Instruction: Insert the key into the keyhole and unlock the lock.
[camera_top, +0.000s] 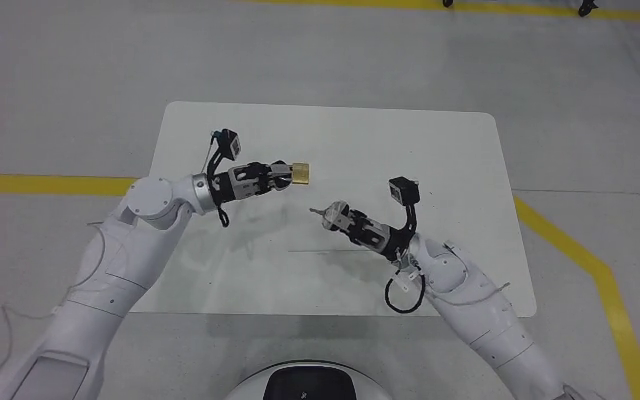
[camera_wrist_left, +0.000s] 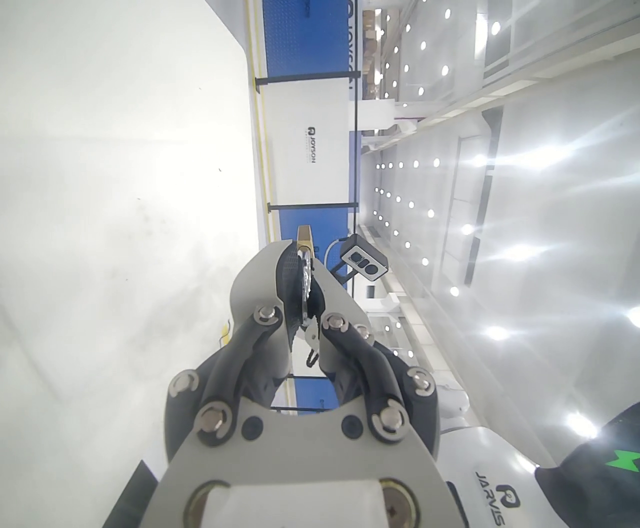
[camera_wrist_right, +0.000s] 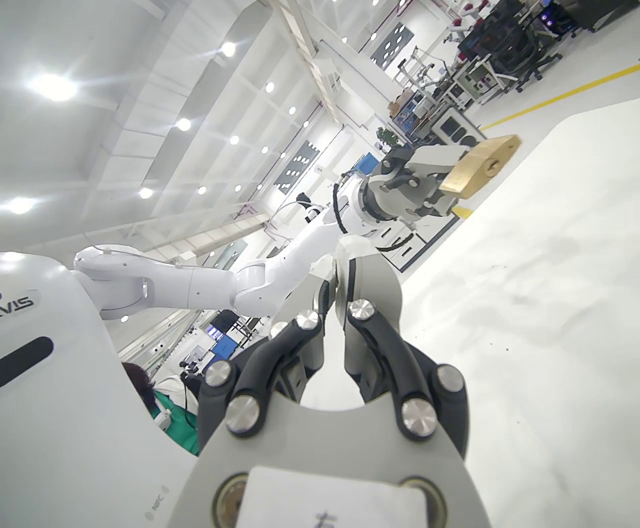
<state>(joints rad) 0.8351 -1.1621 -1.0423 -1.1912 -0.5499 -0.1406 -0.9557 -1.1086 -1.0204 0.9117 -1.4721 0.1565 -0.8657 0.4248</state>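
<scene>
The brass lock (camera_top: 299, 174) is up in the air over the table (camera_top: 430, 150), clamped in the jaws of the left gripper (camera_top: 284, 175), with its keyhole face turned toward the other arm. Nearby, the right gripper (camera_top: 330, 214) has its jaws pinched on the key (camera_top: 317, 211). The key's tip points toward the lock and does not touch it.

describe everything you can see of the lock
The lock is a brass-coloured padlock with a rounded-edged body. The left gripper is shut on its shackle end, holding it sideways in the air above the table. Its keyhole faces the right gripper, with nothing in it.
</scene>
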